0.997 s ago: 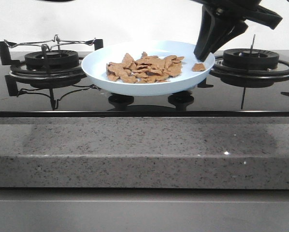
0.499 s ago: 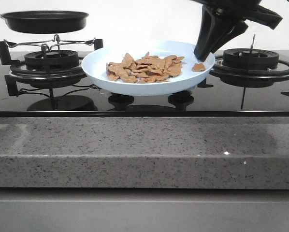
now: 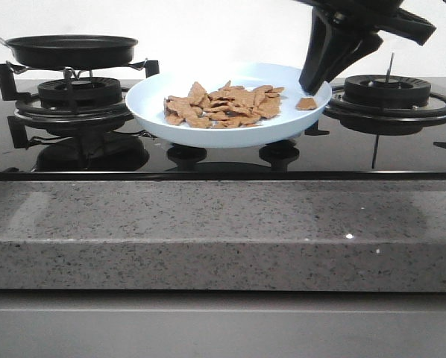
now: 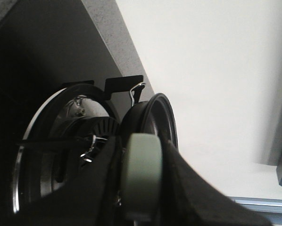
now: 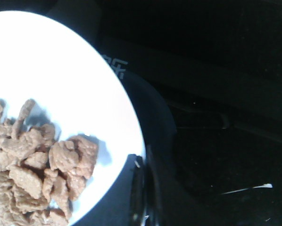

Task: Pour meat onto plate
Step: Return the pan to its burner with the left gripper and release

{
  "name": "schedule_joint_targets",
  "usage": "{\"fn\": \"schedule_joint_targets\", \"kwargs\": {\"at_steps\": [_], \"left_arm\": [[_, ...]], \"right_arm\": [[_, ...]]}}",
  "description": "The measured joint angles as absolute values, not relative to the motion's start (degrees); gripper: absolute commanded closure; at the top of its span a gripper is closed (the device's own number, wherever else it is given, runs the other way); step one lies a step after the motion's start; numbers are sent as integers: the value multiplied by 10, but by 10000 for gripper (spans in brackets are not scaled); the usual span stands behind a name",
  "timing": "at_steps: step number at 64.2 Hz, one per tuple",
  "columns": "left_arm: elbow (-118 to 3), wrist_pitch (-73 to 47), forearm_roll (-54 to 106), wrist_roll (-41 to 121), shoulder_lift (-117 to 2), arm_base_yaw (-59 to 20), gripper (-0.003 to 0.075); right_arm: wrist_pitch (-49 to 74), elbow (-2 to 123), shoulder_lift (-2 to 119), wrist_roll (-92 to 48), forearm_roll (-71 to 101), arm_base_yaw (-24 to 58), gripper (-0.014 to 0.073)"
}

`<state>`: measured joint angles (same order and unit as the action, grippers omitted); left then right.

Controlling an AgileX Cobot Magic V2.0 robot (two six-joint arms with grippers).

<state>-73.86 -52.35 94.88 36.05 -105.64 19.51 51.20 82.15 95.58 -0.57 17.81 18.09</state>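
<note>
— At the plate's right rim, what grips?
— Right fingers [image 3: 318, 77] clamp the pale-blue plate [image 3: 156, 112], meat [image 3: 221, 105] heaped inside.
— And left?
— Left fingers [image 4: 141, 188] clasp the handle of the black pan [image 3: 71, 50] above the left burner [image 3: 80, 93].

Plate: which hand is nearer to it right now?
Right. The right hand sits at the plate's right rim, apparently gripping it. The left hand is off at the left burner, holding the pan by its handle, clear of the plate.
</note>
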Motion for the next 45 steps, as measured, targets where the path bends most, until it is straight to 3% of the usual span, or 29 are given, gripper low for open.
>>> {"fn": "schedule_joint_targets", "kwargs": {"at_steps": [9,22,29,45], "left_arm": [[-739,-524,948,361,-1056,195,639],[-739,-524,946,361,-1056,195,298],[-739,-527,944,361,-1056,195,180],[-739,-576,923,361,-1056,195,171]], "right_arm": [[512,822,956,-6,178,181,662],[512,822,956,-6,178,181,662],[512,822,956,-6,178,181,662],[512,822,956,-6,178,181,662]]}}
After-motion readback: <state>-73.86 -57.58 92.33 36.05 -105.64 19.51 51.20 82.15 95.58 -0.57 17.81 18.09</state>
